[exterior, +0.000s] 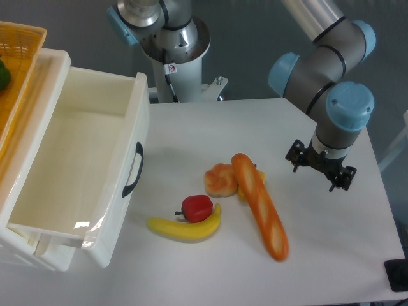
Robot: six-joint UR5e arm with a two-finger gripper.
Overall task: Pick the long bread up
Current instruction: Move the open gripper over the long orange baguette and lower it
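Although the bread (260, 205) is the longest item on the table (331, 255), it looks like a glossy, hollow plastic toy, so I judge it light, stiff and rather slippery, not fragile. It lies flat near the table's middle, running from about 11 o'clock down to 5 o'clock, its upper end touching the bun (220, 179) and hiding most of a small yellow piece (261, 178). The banana (185, 227) and red fruit (196, 207) sit at its 8 o'clock, apart from it. The gripper (320, 167) hangs at the bread's 2 o'clock, near but not touching; whether its fingers are spread or closed I cannot tell from this angle. Best hold is probably across the narrow width at mid-length, where it balances and the bun is clear. A grip near either tapered end would likely tip or slide.
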